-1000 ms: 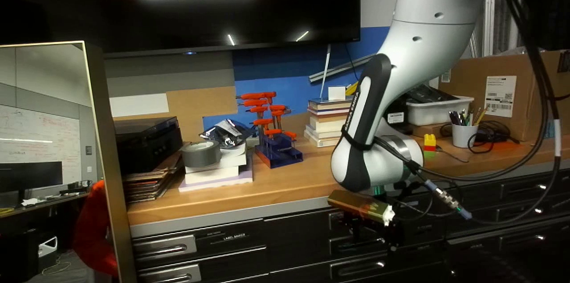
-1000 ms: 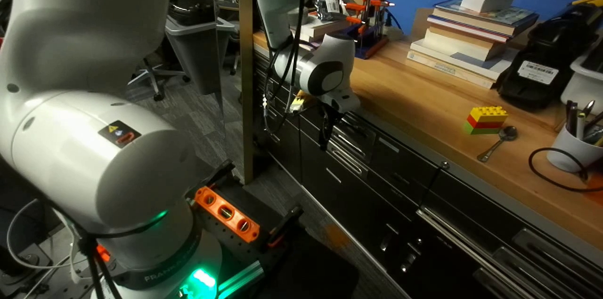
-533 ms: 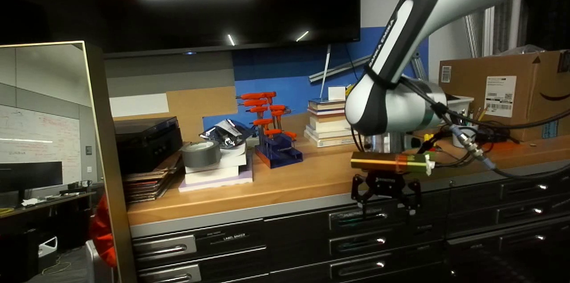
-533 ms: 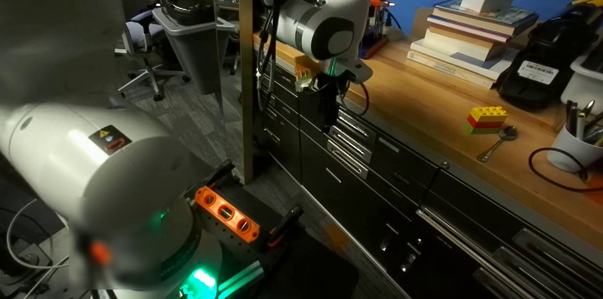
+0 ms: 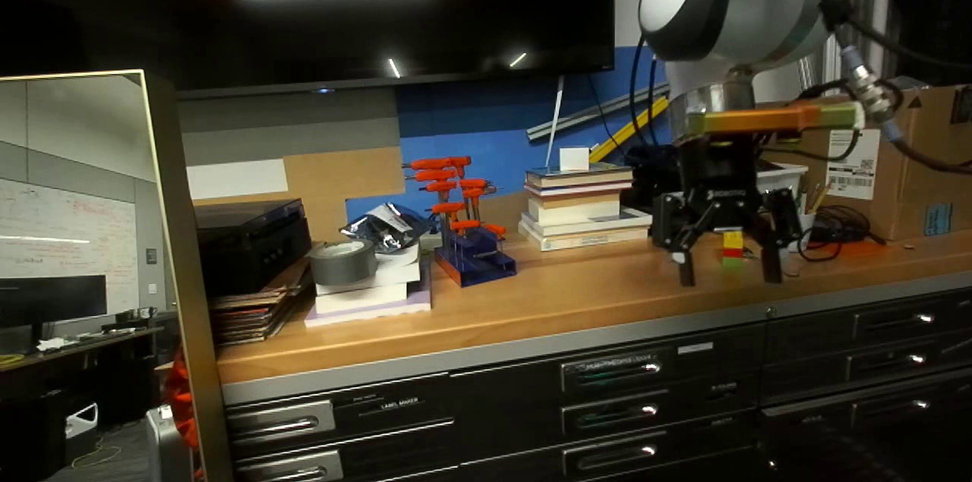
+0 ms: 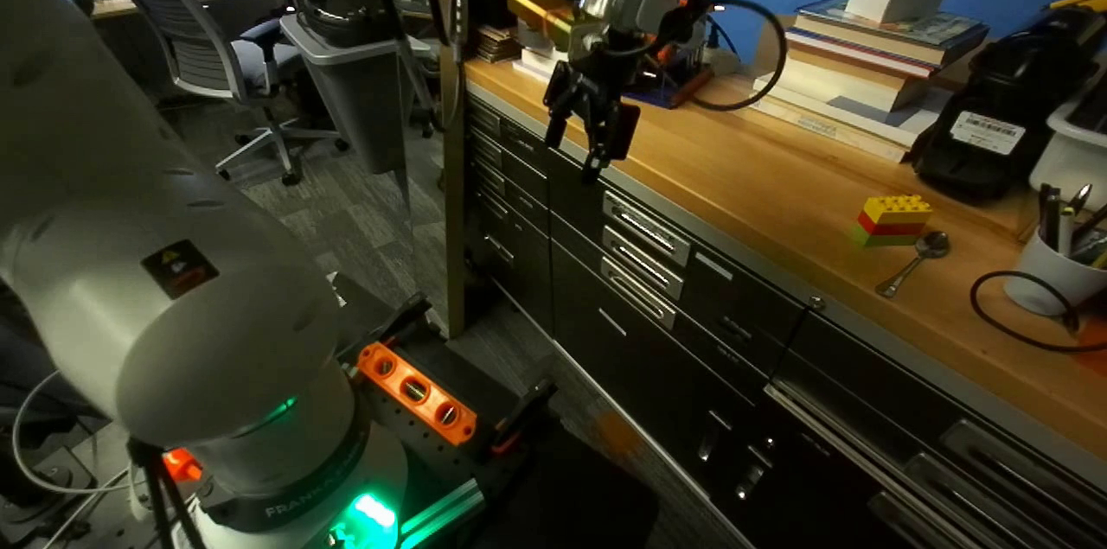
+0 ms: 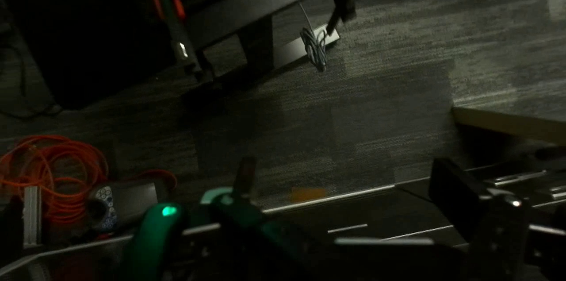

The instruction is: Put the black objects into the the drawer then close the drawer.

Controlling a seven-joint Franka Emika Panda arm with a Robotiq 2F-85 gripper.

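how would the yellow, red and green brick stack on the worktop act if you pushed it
The brick stack looks like hard plastic, so it's probably stiff. Its flat sides suggest sliding rather than rolling. Its studded top and colour bands hint at separate pieces, so a hard push high might part them.

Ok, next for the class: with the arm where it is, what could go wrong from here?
The open gripper appears to hang near the front edge of the counter; lowering it carelessly could knock that edge.
A cable loops out beside it and might snag something during a wide swing.
Three similar drawer handles sit stacked under the counter, so the wrong one might be pulled.
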